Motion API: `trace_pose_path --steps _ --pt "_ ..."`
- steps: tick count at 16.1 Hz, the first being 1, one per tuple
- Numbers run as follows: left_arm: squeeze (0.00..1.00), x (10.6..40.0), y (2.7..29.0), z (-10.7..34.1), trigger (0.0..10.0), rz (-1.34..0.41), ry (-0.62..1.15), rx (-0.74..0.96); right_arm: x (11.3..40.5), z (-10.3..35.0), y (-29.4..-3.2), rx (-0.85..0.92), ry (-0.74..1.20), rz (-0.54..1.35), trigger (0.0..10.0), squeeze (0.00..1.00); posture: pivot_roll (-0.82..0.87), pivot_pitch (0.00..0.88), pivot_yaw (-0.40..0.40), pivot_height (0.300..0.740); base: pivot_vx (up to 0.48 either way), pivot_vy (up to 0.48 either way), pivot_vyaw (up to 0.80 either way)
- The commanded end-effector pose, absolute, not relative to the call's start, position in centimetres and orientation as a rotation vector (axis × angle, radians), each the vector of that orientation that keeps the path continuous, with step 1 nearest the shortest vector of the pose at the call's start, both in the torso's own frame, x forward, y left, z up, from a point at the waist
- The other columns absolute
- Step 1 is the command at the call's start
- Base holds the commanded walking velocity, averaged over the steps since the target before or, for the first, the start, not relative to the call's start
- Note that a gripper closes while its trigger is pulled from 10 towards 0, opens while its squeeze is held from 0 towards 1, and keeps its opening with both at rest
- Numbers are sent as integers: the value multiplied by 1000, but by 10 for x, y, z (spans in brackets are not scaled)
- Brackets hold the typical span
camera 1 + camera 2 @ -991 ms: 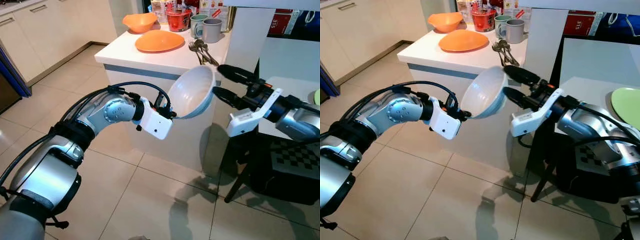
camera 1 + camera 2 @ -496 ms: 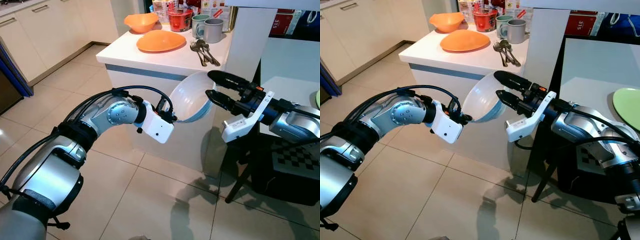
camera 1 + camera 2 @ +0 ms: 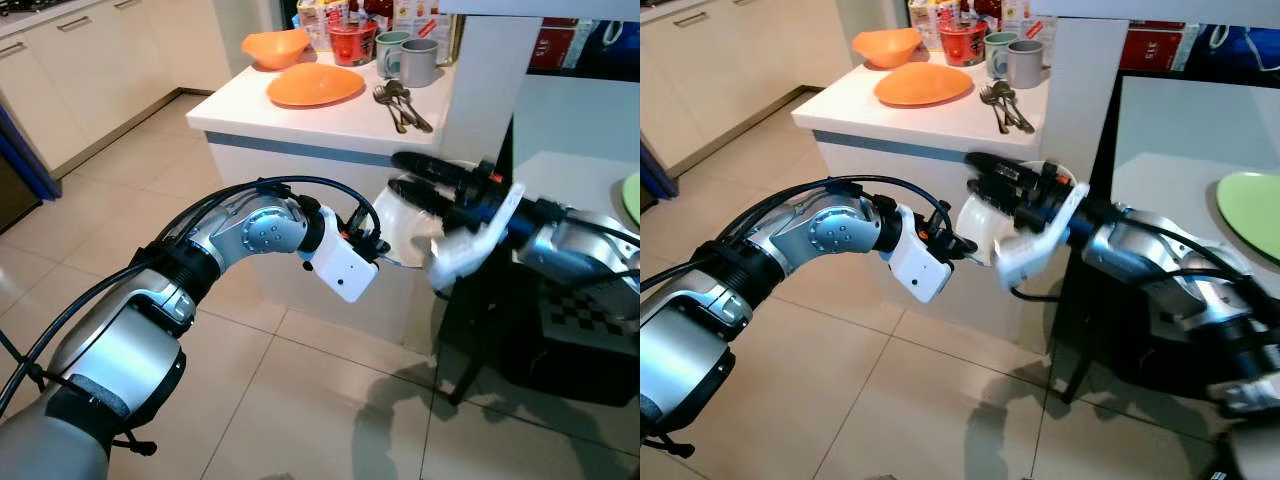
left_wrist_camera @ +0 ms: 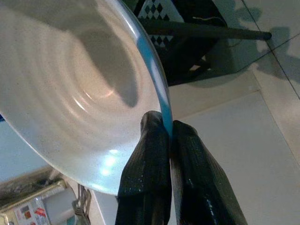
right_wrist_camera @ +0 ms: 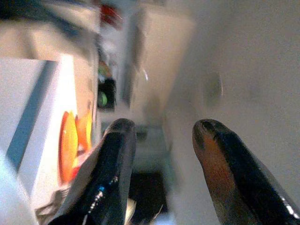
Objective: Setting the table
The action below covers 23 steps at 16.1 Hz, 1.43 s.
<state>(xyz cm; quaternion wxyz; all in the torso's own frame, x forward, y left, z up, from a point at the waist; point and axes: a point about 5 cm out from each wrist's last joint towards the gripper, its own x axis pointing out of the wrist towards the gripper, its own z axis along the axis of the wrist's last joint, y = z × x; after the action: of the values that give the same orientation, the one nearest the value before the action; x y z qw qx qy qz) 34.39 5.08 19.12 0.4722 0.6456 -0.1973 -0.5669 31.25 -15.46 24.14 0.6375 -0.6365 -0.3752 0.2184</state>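
— Starting at the left, what's the left pincer (image 3: 378, 243) doing?
— It pinches the rim of a white bowl (image 3: 405, 228) with a blue edge, held in the air in front of the white surface (image 3: 300, 115). The left wrist view shows what the head views don't: both black fingers (image 4: 145, 178) clamped together on the blue rim, and the ribbed inside of the bowl.

— What's on the surface itself?
— At its far end an orange bowl (image 3: 274, 46), nearer an orange plate (image 3: 314, 85), then a red container (image 3: 352, 42), two mugs (image 3: 408, 57) and a bunch of cutlery (image 3: 400, 102).

— And to the right?
— The right pincer (image 3: 983, 175) reaches in at the bowl's far side, blurred, its black fingers lying across the bowl. In the right wrist view its two fingers (image 5: 224, 154) stand apart, spread, with something pale and out of focus beyond them; whether they touch the bowl I cannot tell. The right eye view takes in a green plate (image 3: 1252, 210) on a second surface (image 3: 1160, 180) at the far right.

— Any writing?
— Labels on the packets behind the mugs, and a red box at the top right, are too small to read.
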Motion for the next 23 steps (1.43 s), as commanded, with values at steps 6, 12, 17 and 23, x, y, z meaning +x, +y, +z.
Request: trace_pose_path --steps 6,12,17,23 --pt "0 347 53 202 0 -1350 -510 1588 341 254 -208 -611 -480 108 10000 0 -55 0 133 740 0 0 0" --pt "0 347 59 196 0 -1410 -524 1832 340 215 -214 -346 -288 73 10000 0 -48 0 138 740 0 0 0" --pt "0 348 61 192 0 -1429 -566 1989 337 192 -197 -287 -218 124 10000 0 -47 0 135 740 0 0 0" --pt "0 353 65 195 0 -1401 -608 2054 333 174 -199 -268 -119 213 10000 0 -37 0 124 740 0 0 0"
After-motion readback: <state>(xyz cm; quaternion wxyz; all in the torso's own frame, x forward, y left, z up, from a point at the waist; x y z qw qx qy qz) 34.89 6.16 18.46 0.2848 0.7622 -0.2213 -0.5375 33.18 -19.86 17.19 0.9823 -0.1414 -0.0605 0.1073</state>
